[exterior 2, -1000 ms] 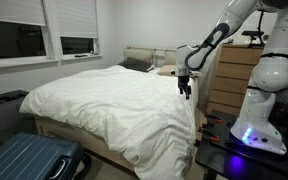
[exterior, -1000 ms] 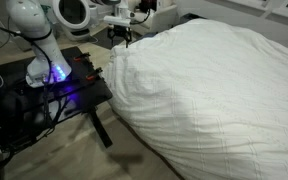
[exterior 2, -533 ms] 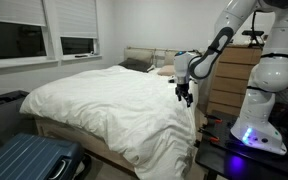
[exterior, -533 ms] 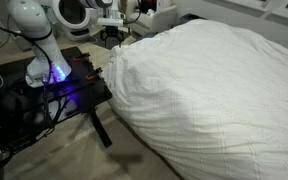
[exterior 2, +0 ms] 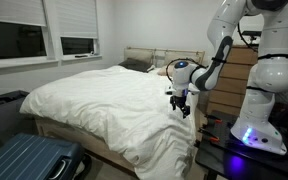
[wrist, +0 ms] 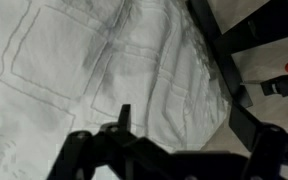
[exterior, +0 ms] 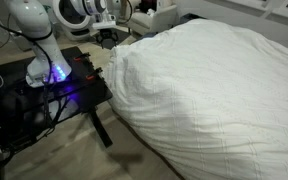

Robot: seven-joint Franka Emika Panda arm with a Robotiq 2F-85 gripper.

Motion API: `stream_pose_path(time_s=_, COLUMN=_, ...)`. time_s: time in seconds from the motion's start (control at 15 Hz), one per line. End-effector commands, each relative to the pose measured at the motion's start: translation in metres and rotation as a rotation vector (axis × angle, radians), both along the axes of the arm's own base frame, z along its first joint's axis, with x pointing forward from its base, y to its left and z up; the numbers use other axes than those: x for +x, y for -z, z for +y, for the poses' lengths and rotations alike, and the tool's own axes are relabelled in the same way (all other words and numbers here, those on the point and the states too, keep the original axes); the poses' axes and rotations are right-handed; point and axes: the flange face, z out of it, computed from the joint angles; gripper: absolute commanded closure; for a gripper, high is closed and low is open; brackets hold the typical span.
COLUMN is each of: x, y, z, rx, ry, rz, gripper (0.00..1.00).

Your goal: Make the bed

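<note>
Open gripper [exterior: 106,37] at the bed's [exterior: 209,90] near corner, holding nothing.

In an exterior view the duvet [exterior: 184,70] bulges just beside and below the fingers, and the table [exterior: 79,82] stands on their other side. In an exterior view the gripper [exterior 2: 180,104] points down close over the duvet's [exterior 2: 104,95] side edge, but I cannot tell whether it touches. In the wrist view the fingers [wrist: 123,115] stand wide apart with nothing between them; rumpled duvet [wrist: 84,70] lies beyond the tips and the table legs [wrist: 216,45] are off to one side. To do this step well, I judge it should come down on a raised fold rather than flat cloth, take a thick pinch of the edge, close fully before pulling, and draw the cloth away from the table legs so nothing snags.
</note>
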Motion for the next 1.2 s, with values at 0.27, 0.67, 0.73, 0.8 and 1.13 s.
stream_pose_path(time_s=0.27, x=0.015, y=0.036, z=0.020, rx=-0.036, ry=-0.019, rz=-0.195, gripper=0.00)
stream_pose_path(time_s=0.67, x=0.012, y=0.079, z=0.032, rx=-0.038, ry=-0.002, rz=-0.281, gripper=0.00)
stream_pose_path(time_s=0.73, x=0.013, y=0.085, z=0.035, rx=-0.043, ry=-0.009, rz=-0.312, gripper=0.00)
stream_pose_path(time_s=0.8, x=0.014, y=0.091, z=0.037, rx=-0.042, ry=-0.015, rz=-0.346, gripper=0.00)
stream_pose_path(time_s=1.13, x=0.021, y=0.126, z=0.033, rx=-0.071, ry=-0.020, rz=-0.491, gripper=0.00)
